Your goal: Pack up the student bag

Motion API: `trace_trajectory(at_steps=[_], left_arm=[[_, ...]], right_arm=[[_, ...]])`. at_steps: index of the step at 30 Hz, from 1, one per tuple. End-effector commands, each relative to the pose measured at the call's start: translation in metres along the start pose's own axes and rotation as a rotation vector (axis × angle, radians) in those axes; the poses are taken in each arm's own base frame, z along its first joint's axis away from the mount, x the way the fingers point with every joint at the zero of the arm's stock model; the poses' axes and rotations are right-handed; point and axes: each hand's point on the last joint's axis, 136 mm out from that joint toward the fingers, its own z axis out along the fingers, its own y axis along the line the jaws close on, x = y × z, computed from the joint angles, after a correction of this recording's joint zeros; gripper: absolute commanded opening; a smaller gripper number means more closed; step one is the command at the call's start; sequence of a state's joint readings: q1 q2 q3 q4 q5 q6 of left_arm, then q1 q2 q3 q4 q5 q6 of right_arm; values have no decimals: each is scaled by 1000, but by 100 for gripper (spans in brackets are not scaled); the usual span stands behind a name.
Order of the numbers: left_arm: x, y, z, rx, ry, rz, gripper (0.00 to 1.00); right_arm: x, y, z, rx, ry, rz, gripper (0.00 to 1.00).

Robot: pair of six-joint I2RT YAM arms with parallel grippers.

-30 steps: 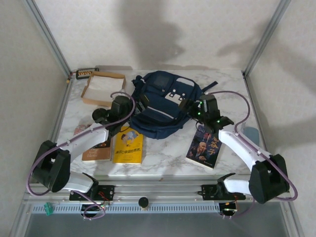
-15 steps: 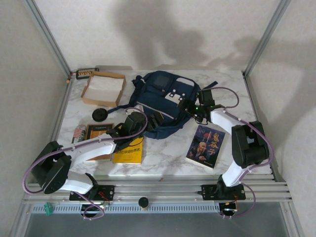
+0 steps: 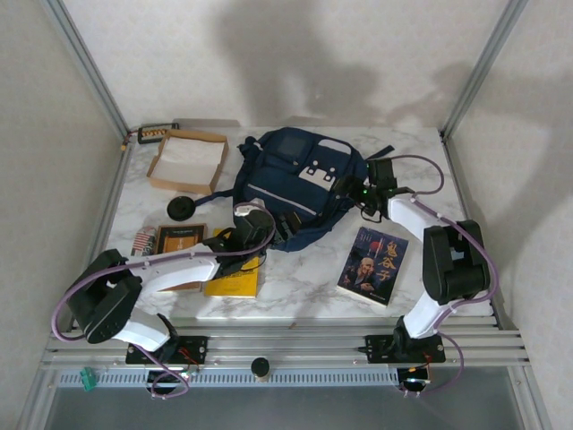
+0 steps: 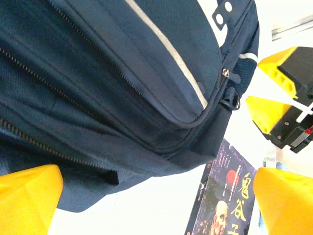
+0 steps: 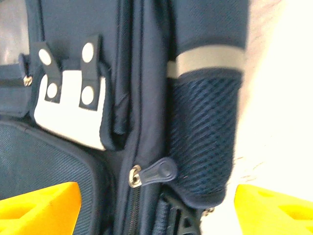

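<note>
The student bag (image 3: 295, 184), navy with white patches, lies in the middle of the table. My left gripper (image 3: 283, 224) hovers open at its near edge; in the left wrist view its yellow fingertips (image 4: 27, 198) stand wide apart below the bag's (image 4: 98, 88) zipped pockets, with nothing between them. My right gripper (image 3: 352, 193) is at the bag's right side, open. In the right wrist view a zipper pull (image 5: 156, 172) lies between its spread fingertips (image 5: 39, 208), beside the mesh side pocket (image 5: 203, 137), and nothing touches it.
A dark-covered book (image 3: 374, 264) lies right of the bag. A yellow book (image 3: 235, 276) and a brown book (image 3: 179, 246) lie partly under my left arm. A shallow cardboard box (image 3: 186, 161) and a black disc (image 3: 181, 208) sit at the back left.
My left gripper moved from over the bag's left side to its near edge. My right arm folded in and lowered its gripper at the bag's right side.
</note>
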State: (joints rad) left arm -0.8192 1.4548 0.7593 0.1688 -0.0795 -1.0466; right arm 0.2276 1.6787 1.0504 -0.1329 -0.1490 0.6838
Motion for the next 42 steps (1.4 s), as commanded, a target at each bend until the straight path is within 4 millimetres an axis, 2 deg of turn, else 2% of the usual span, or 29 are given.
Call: trace_trajectory(at_steps=[1, 7, 12, 15, 18, 24, 26, 29, 32, 36, 39, 42], left_arm=[[4, 8, -9, -33, -19, -27, 99], [16, 12, -1, -37, 4, -37, 99], [13, 14, 11, -67, -19, -12, 99], [5, 8, 16, -62, -49, 18, 99], [-10, 8, 19, -71, -91, 24, 99], [-48, -4, 20, -19, -154, 51, 97], [-64, -7, 19, -16, -180, 67, 96], [-86, -14, 19, -1, -202, 93, 95], [-104, -25, 19, 26, -223, 132, 94], [-116, -37, 26, 67, -223, 178, 94], [-121, -34, 31, 64, -203, 181, 94], [-123, -23, 25, -1, -203, 190, 95]], right_arm=[[-1, -16, 9, 57, 23, -15, 84], [6, 0, 41, -53, 108, -32, 72], [-3, 7, 46, -77, 85, -34, 43], [-8, 15, 37, -107, 60, -41, 17], [-11, 28, 20, -168, 54, -21, 0], [-20, 60, -34, -271, 10, 38, 0], [-16, 61, -49, -252, 0, 49, 0], [3, 54, -69, -230, -19, 101, 0], [32, 59, -85, -250, -14, 150, 0], [72, 71, -90, -283, 2, 219, 0], [81, 65, -82, -275, -4, 272, 0], [81, 61, -79, -274, -26, 310, 0]])
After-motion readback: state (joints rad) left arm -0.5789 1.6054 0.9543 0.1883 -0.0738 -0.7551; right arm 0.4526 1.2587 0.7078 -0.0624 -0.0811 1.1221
